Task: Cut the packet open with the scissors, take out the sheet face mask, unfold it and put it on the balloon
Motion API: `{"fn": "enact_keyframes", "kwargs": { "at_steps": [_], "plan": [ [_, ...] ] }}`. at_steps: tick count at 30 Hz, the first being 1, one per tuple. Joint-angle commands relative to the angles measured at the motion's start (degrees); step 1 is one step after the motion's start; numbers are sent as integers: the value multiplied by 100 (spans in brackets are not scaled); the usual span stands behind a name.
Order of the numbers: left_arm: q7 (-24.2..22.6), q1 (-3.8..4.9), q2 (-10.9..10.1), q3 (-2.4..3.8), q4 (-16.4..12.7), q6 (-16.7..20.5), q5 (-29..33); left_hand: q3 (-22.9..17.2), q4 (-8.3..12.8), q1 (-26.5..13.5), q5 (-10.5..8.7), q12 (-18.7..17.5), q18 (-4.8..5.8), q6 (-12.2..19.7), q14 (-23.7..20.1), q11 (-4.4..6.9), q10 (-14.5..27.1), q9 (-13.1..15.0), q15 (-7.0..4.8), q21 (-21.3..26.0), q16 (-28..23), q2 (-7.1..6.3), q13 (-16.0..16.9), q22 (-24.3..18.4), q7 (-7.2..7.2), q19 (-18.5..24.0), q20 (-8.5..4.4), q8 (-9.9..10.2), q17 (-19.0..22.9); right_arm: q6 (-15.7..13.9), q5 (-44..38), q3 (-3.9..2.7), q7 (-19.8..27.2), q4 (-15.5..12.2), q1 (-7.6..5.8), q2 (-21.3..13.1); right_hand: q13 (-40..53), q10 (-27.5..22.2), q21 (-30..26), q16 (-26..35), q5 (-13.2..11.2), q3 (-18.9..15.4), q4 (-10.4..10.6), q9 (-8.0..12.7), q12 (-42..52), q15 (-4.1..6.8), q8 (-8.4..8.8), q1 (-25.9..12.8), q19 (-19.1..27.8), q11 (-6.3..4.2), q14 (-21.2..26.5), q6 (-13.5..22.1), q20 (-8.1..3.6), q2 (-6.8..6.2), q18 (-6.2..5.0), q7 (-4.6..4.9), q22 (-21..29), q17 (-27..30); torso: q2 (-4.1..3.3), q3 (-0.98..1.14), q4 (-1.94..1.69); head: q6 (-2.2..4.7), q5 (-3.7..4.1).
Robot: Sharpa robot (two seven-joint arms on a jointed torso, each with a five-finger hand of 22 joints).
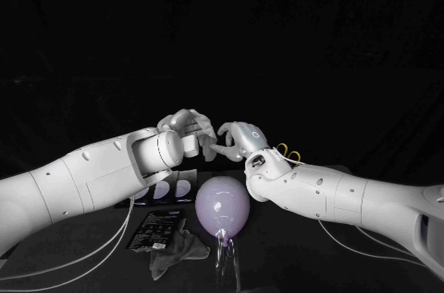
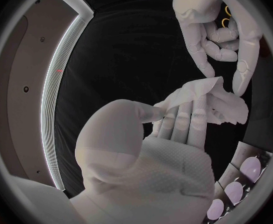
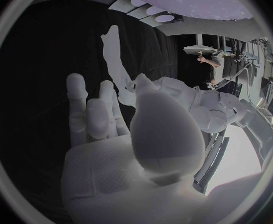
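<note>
Left hand (image 1: 188, 130) pinching the crumpled sheet mask (image 2: 205, 102), held up above the table's (image 1: 305, 264) middle. Right hand (image 1: 237, 141) has fingertips at the mask's edge, but whether it grips is impossible to tell. Down below, the packet (image 1: 155, 229) lies just left of the balloon (image 1: 222, 206).

Left hand (image 2: 150, 157) is palm-up in the middle, pinching a crumpled white sheet mask (image 2: 208, 102) between its thumb and fingers. The right hand (image 2: 215, 31) hangs in from above, fingers pointing down, tips right at the mask's upper edge, though I can't tell if it's actually gripping. A few packets with pale ovals on them sit off in the corner.
</note>
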State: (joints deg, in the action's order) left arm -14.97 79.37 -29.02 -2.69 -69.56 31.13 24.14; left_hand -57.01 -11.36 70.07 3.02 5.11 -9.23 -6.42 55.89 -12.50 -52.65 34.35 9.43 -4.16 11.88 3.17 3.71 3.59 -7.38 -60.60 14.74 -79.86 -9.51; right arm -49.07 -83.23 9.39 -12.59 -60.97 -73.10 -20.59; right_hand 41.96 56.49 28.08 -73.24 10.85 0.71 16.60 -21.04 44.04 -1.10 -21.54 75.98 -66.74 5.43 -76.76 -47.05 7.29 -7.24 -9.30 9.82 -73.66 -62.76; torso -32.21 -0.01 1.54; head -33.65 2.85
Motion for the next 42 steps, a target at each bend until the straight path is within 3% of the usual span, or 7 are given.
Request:
{"fn": "enact_keyframes", "kwargs": {
  "at_steps": [1, 12, 19, 23, 29, 37, 42],
  "plan": [
    [-99, 10, 21, 11, -40, -36, 38, -23, -4, 11, -24, 21, -108, -47, -28, -28, 2, 535, 2, 29, -35, -63, 3, 2, -919, 49, -9, -21, 5, -164, -199, -8, -63, 102, 4, 85, -12, 23, 64, -48, -45, 18, -8, -11, 39, -1, -55, 80, -56, -45, -45, 12, -3, 10, -38, -39, -25, -20, -1, -3, 2, 1, -4],
    [-76, 10, 22, 11, -96, -69, 40, -27, -3, 13, -24, 22, -110, -51, -27, -29, 1, 533, 3, 31, -38, -64, 4, 4, -921, 60, -6, -21, 6, -489, -177, -47, 6, 281, -5, 212, -52, 78, 285, -151, -180, 152, -12, -35, 106, 36, -214, 195, -169, -86, -127, -3, -35, 95, -8, -78, -112, -101, 9, -6, 8, -10, -11],
    [-62, 10, 21, 11, -104, -85, 40, -27, -3, 13, -24, 22, -110, -51, -27, -29, 1, 533, 3, 31, -38, -64, 4, 4, -921, 60, -6, -21, 6, -769, -94, -63, 168, 283, -18, 227, -109, 414, 1532, -637, -773, 800, -47, -48, 263, 205, -534, 602, -739, -271, -584, -273, -182, 360, 162, -254, -506, -767, 7, 0, 3, 6, -12],
    [-52, 10, 21, 11, -110, -96, 42, -27, -3, 13, -24, 22, -110, -51, -27, -29, 1, 533, 3, 31, -38, -64, 4, 4, -921, 60, -6, -21, 6, -792, 15, -66, 332, 287, -20, 221, 187, 714, 2092, -878, -797, 1305, -134, -50, 574, 301, -666, 898, -963, -371, -782, -415, -270, 480, 244, -365, -685, -1165, 7, 1, 7, 4, -9],
    [-51, 10, 20, 11, -113, -104, 44, -29, -2, 14, -24, 23, -112, -54, -26, -30, 0, 532, 3, 32, -39, -66, 4, 5, -922, 65, -4, -20, 6, -797, 94, -67, 470, 285, -21, 195, 670, 1151, 2773, -1122, -805, 2322, -445, -113, 1009, 372, -957, 1050, -1214, -462, -976, -500, -369, 286, 349, -454, -876, -1604, 4, 1, 7, 11, -5],
    [-70, 10, 15, 11, -80, -87, 47, -31, -1, 15, -24, 23, -113, -56, -26, -30, 1, 531, 4, 32, -41, -67, 4, 5, -922, 68, -3, -20, 7, -838, 56, -67, 504, 211, -23, 115, 817, 1359, 3043, -1186, -779, 3298, -827, -220, 1053, 402, -1317, 479, -1279, -479, -1043, -387, -398, -25, 383, -469, -912, -1763, 8, 2, 10, 16, -4],
    [-78, 10, 10, 11, -62, -67, 48, -33, 1, 16, -23, 22, -113, -59, -28, -32, 3, 529, 5, 34, -44, -71, 3, 6, -923, 78, 1, -19, 8, -855, 47, -67, 492, 167, -29, 46, 786, 1323, 3006, -1165, -766, 3391, -864, -213, 1003, 395, -1336, 361, -1257, -465, -1031, -356, -390, -42, 377, -464, -901, -1734, 6, 0, 11, 22, -7]
  ]
}}
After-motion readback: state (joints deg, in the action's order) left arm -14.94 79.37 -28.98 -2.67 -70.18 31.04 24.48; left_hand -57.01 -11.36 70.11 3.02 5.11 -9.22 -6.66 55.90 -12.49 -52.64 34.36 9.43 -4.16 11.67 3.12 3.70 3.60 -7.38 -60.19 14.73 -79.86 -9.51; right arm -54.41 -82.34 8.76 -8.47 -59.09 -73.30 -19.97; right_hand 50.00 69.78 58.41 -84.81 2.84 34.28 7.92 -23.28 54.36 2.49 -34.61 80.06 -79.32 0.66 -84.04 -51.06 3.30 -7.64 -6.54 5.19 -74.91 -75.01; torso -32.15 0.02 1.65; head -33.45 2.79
